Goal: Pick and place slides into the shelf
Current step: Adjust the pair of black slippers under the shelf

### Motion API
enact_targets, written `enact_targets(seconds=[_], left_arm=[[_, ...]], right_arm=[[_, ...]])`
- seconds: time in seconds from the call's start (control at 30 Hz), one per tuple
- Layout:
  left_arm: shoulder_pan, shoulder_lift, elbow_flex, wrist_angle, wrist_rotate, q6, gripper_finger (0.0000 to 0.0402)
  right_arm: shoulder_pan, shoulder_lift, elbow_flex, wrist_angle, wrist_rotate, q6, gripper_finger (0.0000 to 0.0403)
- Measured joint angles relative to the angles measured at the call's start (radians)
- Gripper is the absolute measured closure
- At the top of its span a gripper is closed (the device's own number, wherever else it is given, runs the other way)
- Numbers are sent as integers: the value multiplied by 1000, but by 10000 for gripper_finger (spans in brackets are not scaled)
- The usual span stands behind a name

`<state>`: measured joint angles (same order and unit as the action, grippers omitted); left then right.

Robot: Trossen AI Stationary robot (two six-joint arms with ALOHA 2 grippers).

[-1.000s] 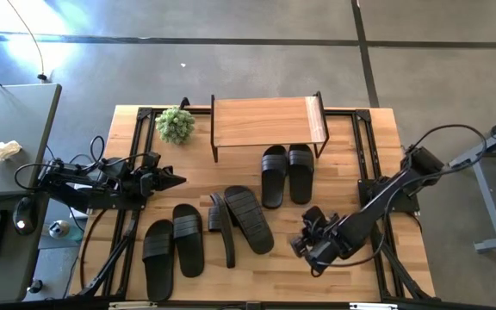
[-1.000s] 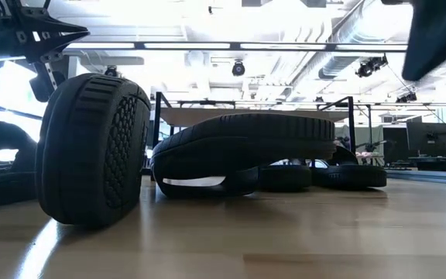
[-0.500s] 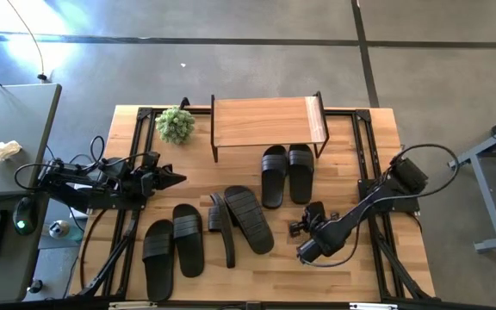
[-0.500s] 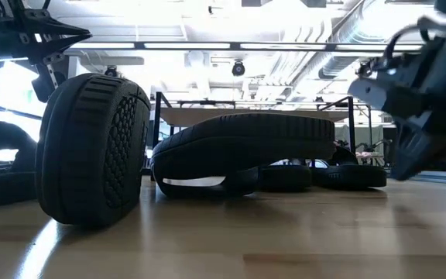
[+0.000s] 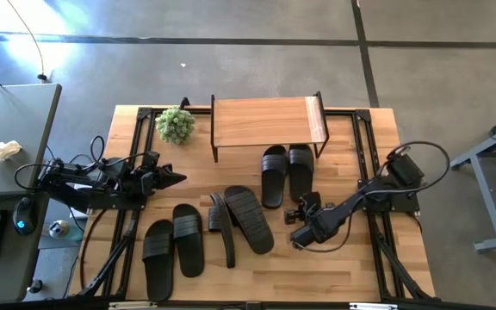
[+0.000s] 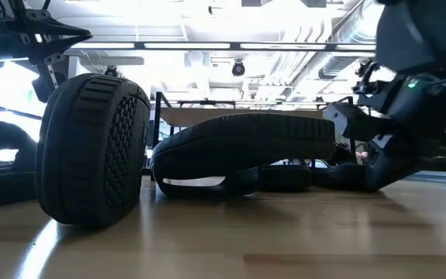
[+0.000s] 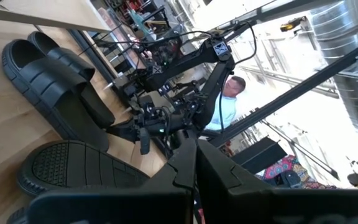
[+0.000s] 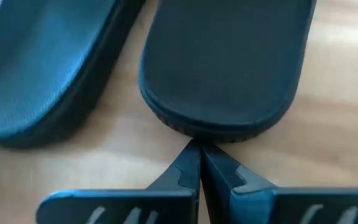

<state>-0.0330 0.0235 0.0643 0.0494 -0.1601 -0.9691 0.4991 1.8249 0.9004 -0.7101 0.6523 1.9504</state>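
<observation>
Six black slides lie on the table. A pair [image 5: 287, 175] sits side by side in front of the shelf [image 5: 265, 122], toes toward it. One slide [image 5: 248, 219] lies mid-table, another [image 5: 222, 227] stands on its edge beside it, and two [image 5: 172, 250] lie near the left near corner. My right gripper [image 5: 303, 205] is shut and low over the table, with its tips [image 8: 199, 149] at the heel end [image 8: 219, 127] of the pair's right slide. My left gripper [image 5: 176, 179] is shut and hovers at the table's left side, pointing right, touching nothing. My right gripper points its shut fingertips steeply down from the near side at the heel rim [image 8: 194, 135] of the right slide of the pair. The slide lies flat on the table. I cannot tell whether the tips touch the rim or stop just short of it.
A small green potted plant [image 5: 176, 125] stands left of the shelf at the far edge. Black frame rails [image 5: 364, 155] run along the table's right and left sides. Bare wood shows between the pair and the right rail. A person shows in the room beyond [image 7: 229, 102].
My right gripper has moved from the near right part of the table toward the far edge and slightly left. It has come down to table height behind the heel of the pair's right slide. No slide has moved.
</observation>
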Motion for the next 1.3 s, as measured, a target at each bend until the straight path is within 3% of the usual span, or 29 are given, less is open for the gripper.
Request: enact_targets(seconds=[0.43, 1.3], left_arm=[[0, 0, 0, 0, -32, 0, 401], [0, 0, 0, 0, -32, -4, 401]], right_arm=[[-146, 1, -1, -23, 51, -23, 403], [-388, 1, -1, -34, 28, -47, 403]])
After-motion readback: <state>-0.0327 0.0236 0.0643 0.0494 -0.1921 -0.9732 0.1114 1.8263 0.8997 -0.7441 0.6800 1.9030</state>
